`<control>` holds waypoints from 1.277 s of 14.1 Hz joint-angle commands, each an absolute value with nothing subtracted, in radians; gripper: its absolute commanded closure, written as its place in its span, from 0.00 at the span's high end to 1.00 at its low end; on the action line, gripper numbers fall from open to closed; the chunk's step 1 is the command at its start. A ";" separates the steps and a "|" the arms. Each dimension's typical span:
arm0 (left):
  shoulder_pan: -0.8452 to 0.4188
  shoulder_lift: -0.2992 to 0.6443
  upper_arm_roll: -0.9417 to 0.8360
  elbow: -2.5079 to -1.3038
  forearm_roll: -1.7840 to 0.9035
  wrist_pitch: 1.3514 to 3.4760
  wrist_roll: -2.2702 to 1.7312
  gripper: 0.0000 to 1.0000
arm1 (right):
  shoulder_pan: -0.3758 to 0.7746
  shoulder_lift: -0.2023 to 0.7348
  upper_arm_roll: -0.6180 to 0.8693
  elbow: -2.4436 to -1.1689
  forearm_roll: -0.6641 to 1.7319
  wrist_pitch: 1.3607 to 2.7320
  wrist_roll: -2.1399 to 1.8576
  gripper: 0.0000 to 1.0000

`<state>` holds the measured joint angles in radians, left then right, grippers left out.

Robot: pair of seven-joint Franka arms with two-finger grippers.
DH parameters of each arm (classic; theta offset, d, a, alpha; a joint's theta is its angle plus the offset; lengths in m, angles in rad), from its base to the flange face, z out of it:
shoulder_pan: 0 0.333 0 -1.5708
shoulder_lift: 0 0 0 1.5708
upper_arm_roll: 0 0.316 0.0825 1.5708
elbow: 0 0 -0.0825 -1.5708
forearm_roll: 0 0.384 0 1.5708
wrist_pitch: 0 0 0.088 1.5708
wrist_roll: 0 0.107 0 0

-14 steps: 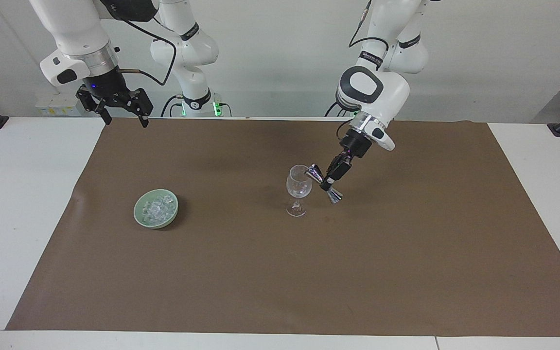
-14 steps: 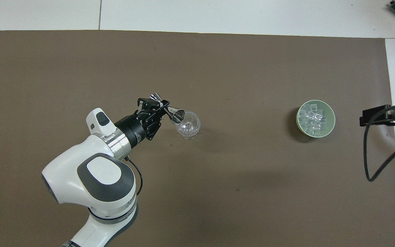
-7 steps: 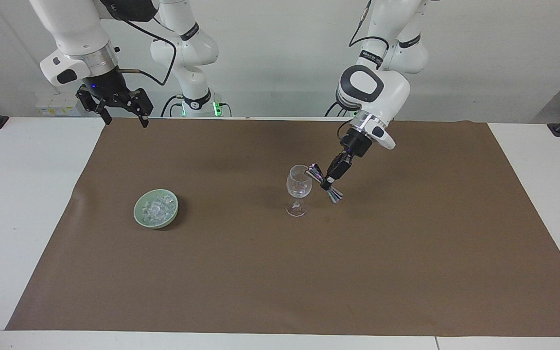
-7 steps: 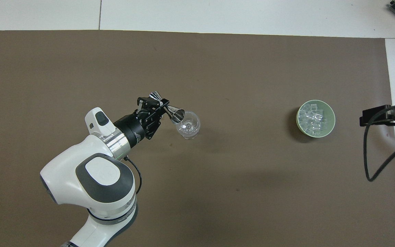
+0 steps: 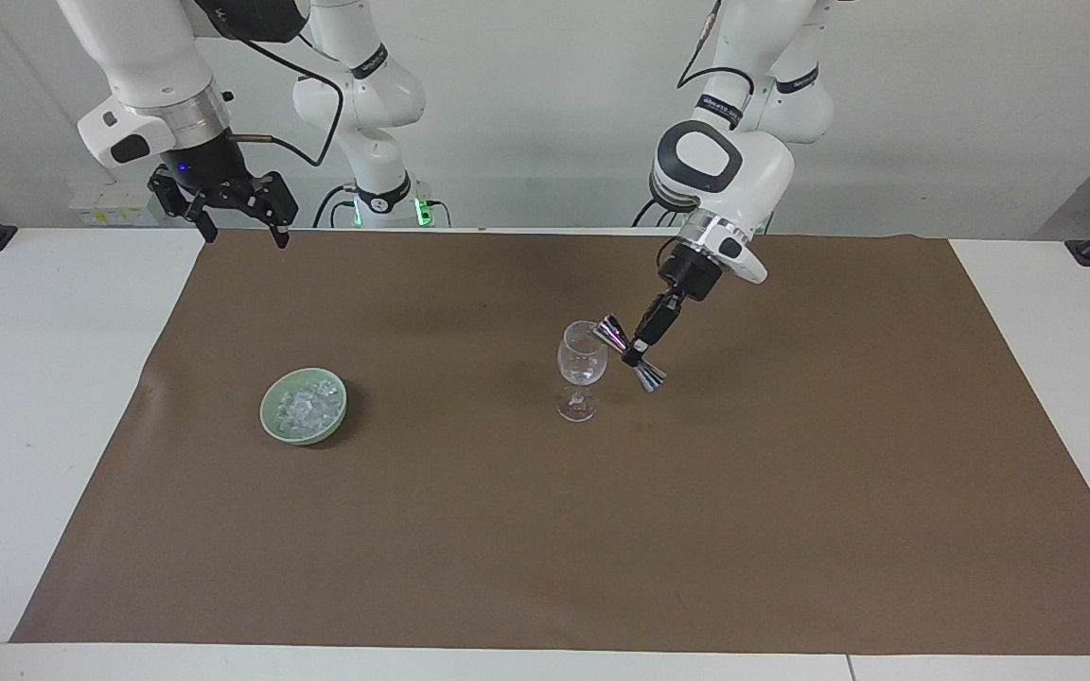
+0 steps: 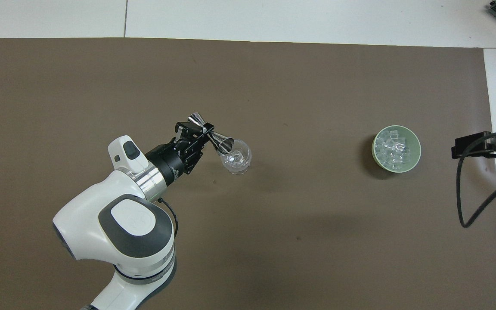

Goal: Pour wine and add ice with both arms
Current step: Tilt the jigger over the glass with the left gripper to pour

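A clear wine glass (image 5: 581,364) (image 6: 237,157) stands upright near the middle of the brown mat. My left gripper (image 5: 641,352) (image 6: 204,131) is shut on the waist of a silver double-ended jigger (image 5: 614,334) (image 6: 222,143). The jigger is tilted, and its lower mouth is at the glass rim. The ice (image 5: 302,405) (image 6: 392,148) lies heaped in a pale green bowl (image 5: 271,421) (image 6: 417,148) toward the right arm's end of the table. My right gripper (image 5: 244,234) (image 6: 457,148) hangs open and holds nothing. It waits high over the mat's right side.
The brown mat (image 5: 602,530) covers most of the white table (image 5: 34,426). A black cable (image 6: 467,202) loops down from the right wrist. Black clamps sit at the table's corners nearest the robots.
The left arm's wrist has shifted a little, and the jigger has stayed tilted at the glass rim. The right arm has barely moved.
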<state>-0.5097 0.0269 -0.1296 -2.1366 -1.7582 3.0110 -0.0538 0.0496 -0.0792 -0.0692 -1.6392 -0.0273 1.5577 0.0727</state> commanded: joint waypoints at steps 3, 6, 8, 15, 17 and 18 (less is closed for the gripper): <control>-0.543 0.023 -0.115 -2.122 -1.763 3.056 -0.009 0.00 | 0.044 -0.101 -0.064 -1.666 -0.015 1.569 0.077 1.00; -0.545 0.025 -0.115 -2.120 -1.747 3.062 0.017 0.00 | 0.044 -0.101 -0.064 -1.666 -0.015 1.569 0.077 1.00; -0.545 0.025 -0.115 -2.120 -1.738 3.062 0.021 0.00 | 0.044 -0.101 -0.064 -1.666 -0.015 1.569 0.077 1.00; -0.549 0.025 -0.115 -2.114 -1.697 3.073 0.051 0.00 | 0.044 -0.101 -0.064 -1.666 -0.015 1.569 0.077 1.00; -0.549 0.026 -0.115 -2.109 -1.675 3.073 0.057 0.00 | 0.044 -0.101 -0.064 -1.666 -0.015 1.569 0.077 1.00; -0.549 0.028 -0.115 -2.106 -1.671 3.073 0.057 0.00 | 0.044 -0.101 -0.064 -1.666 -0.015 1.569 0.077 1.00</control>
